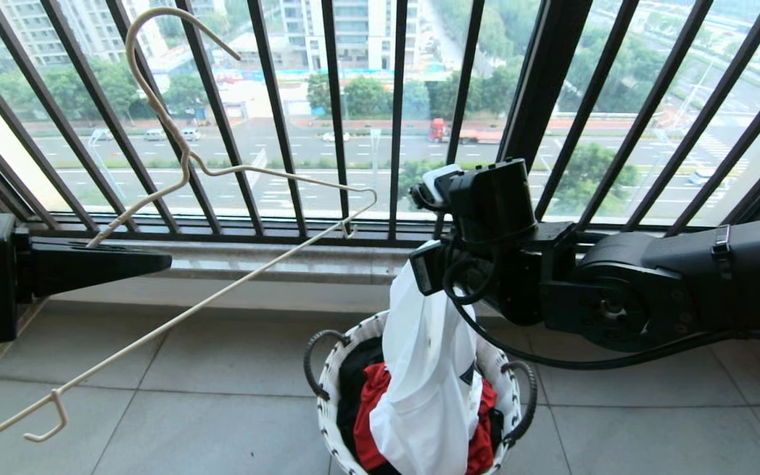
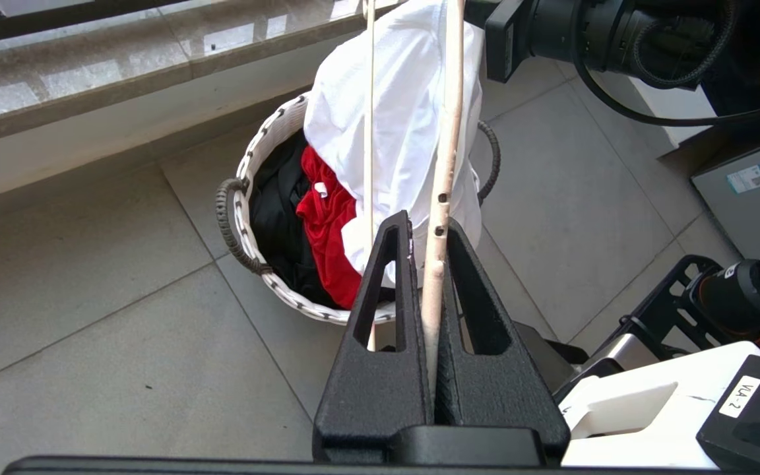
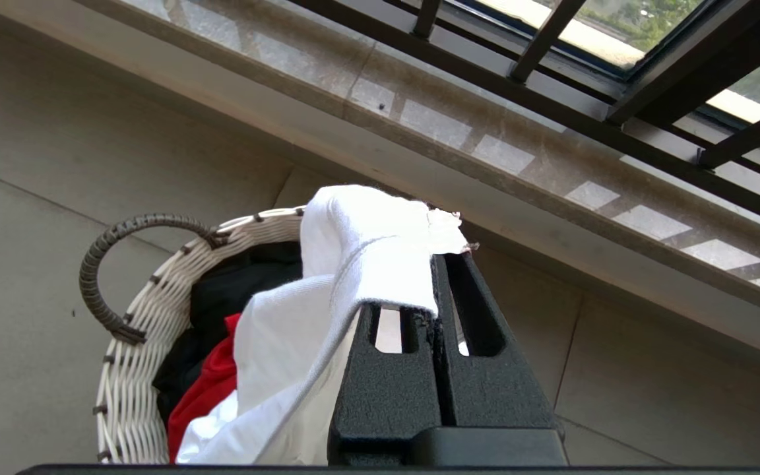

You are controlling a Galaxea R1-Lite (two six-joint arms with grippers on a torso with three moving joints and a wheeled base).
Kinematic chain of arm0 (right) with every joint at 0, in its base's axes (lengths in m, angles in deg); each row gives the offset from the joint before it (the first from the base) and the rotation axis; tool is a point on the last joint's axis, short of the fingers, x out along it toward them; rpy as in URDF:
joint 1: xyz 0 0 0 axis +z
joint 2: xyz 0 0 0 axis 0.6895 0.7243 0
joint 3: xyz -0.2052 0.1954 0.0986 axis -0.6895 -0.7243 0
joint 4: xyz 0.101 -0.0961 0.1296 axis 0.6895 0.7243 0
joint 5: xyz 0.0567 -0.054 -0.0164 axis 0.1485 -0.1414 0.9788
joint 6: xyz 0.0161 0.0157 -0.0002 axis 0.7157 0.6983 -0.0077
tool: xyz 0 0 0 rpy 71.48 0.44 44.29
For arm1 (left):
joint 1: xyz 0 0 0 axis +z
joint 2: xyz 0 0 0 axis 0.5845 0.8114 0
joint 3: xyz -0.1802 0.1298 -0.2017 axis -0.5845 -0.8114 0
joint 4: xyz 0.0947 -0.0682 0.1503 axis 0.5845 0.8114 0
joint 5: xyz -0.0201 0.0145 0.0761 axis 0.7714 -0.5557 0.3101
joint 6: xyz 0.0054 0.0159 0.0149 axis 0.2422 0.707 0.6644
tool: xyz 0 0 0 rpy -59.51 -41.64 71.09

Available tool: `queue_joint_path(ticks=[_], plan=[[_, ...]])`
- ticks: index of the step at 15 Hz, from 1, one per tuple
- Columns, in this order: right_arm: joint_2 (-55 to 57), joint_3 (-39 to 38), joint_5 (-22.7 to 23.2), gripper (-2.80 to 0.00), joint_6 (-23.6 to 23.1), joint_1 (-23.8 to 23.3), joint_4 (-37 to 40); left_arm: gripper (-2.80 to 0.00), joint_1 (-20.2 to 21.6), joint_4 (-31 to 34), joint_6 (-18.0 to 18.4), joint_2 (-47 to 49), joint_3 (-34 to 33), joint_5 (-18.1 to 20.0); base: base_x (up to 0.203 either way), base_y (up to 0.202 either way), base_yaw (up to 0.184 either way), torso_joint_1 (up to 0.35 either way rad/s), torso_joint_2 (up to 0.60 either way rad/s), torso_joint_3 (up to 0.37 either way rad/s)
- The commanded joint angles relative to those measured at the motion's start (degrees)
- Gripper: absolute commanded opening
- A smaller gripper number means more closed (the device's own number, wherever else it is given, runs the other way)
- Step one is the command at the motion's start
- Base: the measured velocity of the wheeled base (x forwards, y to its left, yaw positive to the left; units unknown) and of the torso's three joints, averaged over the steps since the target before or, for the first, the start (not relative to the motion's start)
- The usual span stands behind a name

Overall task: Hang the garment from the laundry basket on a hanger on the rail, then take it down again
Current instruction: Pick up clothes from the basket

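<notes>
Head view: shirt coming up, hanger waiting

Right pincer (image 3: pixel 434 264) is pinching the ribbed neck of the white T-shirt (image 1: pixel 427 369), and the shirt is hanging straight down from it, lower part trailing into the basket (image 1: pixel 327 389) on the tiled floor. A red garment (image 1: pixel 370 422) and a black shirt (image 1: pixel 352 376) are lying in that basket beside it. Over on the left, the left pincer (image 2: pixel 427 264) is pressed together on one shoulder wire of the hanger (image 1: pixel 235 277). That hanger is tilting in the air in front of the window bars (image 1: pixel 334 112), long hook pointing up, far notch end reaching toward the shirt, near notch end dipping low over the floor.
</notes>
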Motion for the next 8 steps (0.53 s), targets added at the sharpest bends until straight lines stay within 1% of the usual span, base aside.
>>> queue_joint_path(ticks=[1,8], plan=[[0.19,0.10,-0.19,-2.80,-0.07,-0.21,-0.15,-2.80,0.01,0.11,0.02,0.35,-0.01,0.18,0.000,0.000,0.000,0.001,0.01,0.206],[0.71,0.01,-0.11,-2.80,0.02,-0.39,-0.83,-2.80,0.00,0.02,0.37,0.53,-0.28,0.27,0.000,0.000,0.000,0.002,0.00,0.204]])
